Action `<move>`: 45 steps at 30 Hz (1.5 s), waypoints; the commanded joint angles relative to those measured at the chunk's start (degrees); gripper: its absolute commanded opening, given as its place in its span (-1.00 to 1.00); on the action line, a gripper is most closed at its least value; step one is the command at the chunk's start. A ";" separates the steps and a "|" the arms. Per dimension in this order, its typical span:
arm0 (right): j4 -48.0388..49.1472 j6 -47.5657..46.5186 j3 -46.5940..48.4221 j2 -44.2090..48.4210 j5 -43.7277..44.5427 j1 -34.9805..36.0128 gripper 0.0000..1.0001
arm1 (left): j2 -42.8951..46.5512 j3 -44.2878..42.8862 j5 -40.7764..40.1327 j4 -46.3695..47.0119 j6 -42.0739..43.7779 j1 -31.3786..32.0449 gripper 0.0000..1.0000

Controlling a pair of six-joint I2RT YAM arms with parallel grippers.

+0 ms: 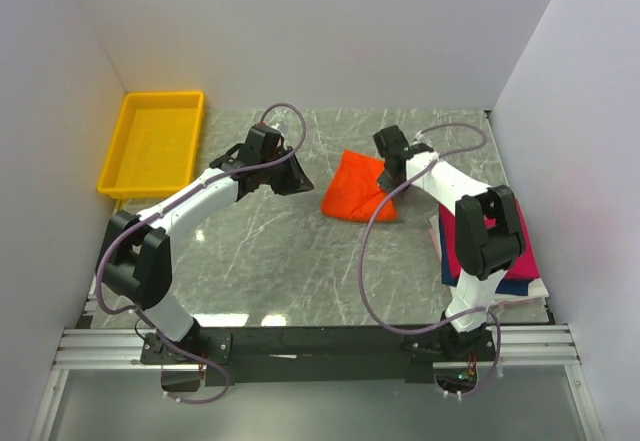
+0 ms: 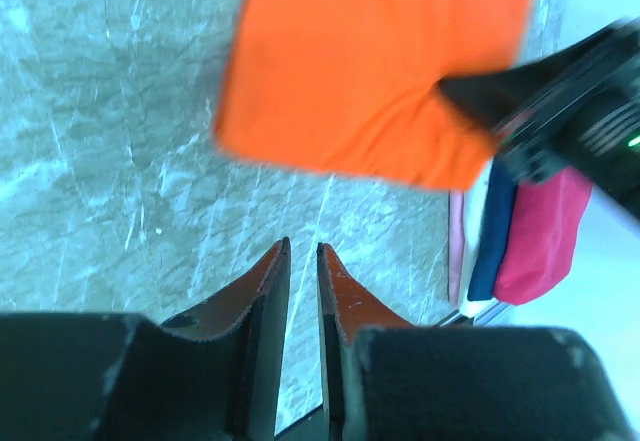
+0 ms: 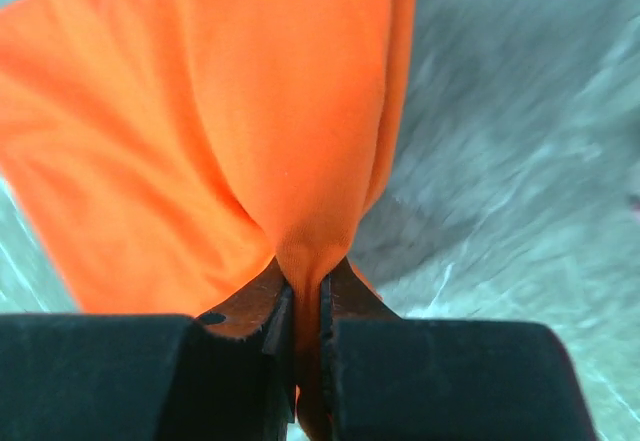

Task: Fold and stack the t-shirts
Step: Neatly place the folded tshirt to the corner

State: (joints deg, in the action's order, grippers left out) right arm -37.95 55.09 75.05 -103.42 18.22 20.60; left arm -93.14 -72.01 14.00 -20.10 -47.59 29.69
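The orange t-shirt [image 1: 358, 189] is held folded near the middle of the marble surface [image 1: 260, 261]. The right claw [image 3: 300, 279] is clamped on a pinched fold at the shirt's right edge, cloth squeezed between its fingers. Left of the orange shirt, apart from it, the left claw [image 2: 303, 251] hangs empty, fingers drawn almost together. Right of the orange shirt sits a stack with a magenta-pink t-shirt [image 1: 527, 253] over a navy t-shirt [image 1: 515, 286]. A yellow tray [image 1: 155, 141] sits far left of it.

grey marble table [image 1: 260, 251] carries a yellow tray [image 1: 150, 141], an orange t-shirt [image 1: 355, 189] and stacked shirts [image 1: 522, 256].
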 commanded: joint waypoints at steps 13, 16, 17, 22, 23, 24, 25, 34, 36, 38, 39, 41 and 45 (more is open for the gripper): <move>-26.46 -0.33 29.44 -8.02 16.59 -8.64 -1.00 | 2.18 -1.38 3.75 -1.88 2.33 -1.04 -0.54; -28.31 -2.35 34.28 -9.34 16.67 -10.22 -1.00 | 2.00 -1.73 4.37 -1.96 2.33 -1.04 -0.54; -28.92 -2.88 35.42 -10.04 16.59 -10.66 -1.00 | 1.91 -1.82 4.37 -2.05 2.42 -1.04 -0.54; -31.74 -4.38 42.37 -10.93 16.50 -12.60 -1.00 | 1.47 -2.70 4.28 -2.75 2.86 -1.13 -0.54; -31.92 -4.55 42.81 -10.67 16.33 -13.12 -1.00 | 1.30 -2.79 4.28 -2.93 2.94 -1.13 -0.54; -32.01 -4.99 43.77 -10.49 16.24 -13.30 -1.00 | 1.21 -2.87 4.37 -2.84 3.03 -1.13 -0.54; -32.27 -5.08 44.22 -10.32 16.06 -13.57 -1.00 | 1.12 -3.05 4.46 -2.84 3.03 -1.22 -0.54; -34.90 -6.14 46.16 -5.66 16.06 -16.29 -1.00 | 0.42 -3.05 5.42 -2.58 3.21 -1.30 -0.54; -35.26 -6.57 45.98 -4.17 16.23 -16.82 -1.00 | 0.59 -2.88 5.60 -2.58 3.30 -1.30 -0.54; -36.13 -6.49 46.15 -2.76 16.50 -17.17 -1.00 | 0.94 -2.70 5.60 -2.49 3.30 -1.30 -0.54; -36.05 -6.57 46.07 -2.15 16.59 -17.52 -1.00 | 1.03 -2.61 5.77 -2.58 3.30 -1.30 -0.54; -36.05 -6.84 45.98 -0.56 16.50 -17.87 -1.00 | 1.30 -2.44 5.78 -2.32 3.21 -1.30 -0.54; -37.10 -6.93 46.68 1.46 16.76 -18.93 -1.00 | 1.47 -1.82 6.30 -2.05 3.03 -1.22 -0.54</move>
State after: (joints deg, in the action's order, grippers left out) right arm -74.02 48.45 118.65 -106.89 31.97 2.61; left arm -93.17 -72.66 18.85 -23.27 -45.69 28.67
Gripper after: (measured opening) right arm 0.130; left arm 0.230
